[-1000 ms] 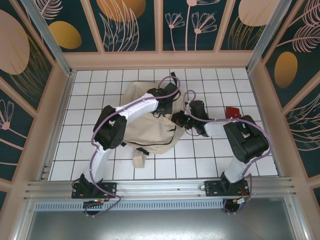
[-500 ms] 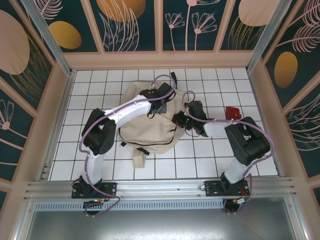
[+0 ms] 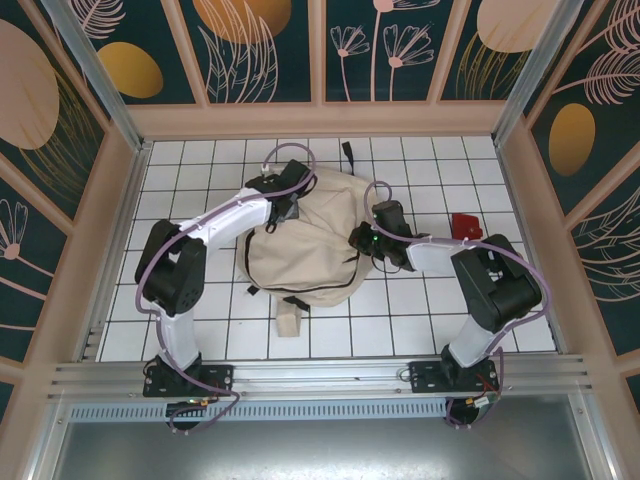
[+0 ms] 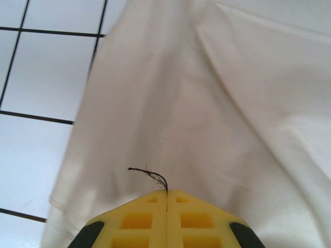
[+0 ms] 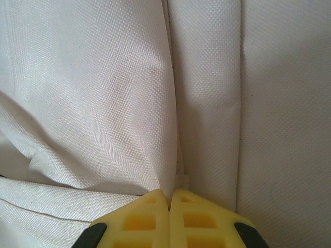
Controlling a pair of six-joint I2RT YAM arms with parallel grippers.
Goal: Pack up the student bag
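The bag (image 3: 300, 262) lay slumped at mid-counter (image 3: 200, 320), its black loop (image 3: 347, 152) toward the far wall. The left tool (image 4: 166, 195) was closed above the bag's far-left corner, the fabric lying loose beneath its tips and a dark thread (image 4: 150, 174) caught between them. The right tool (image 5: 169, 195) was likewise closed, pinching a ridge of cloth on the bag's right side. We judged the step to be spreading the bag to expose its opening. The next move called for an outward pull without the right tool's thin pinch slipping. A red item (image 3: 463, 222) lay apart on the right.
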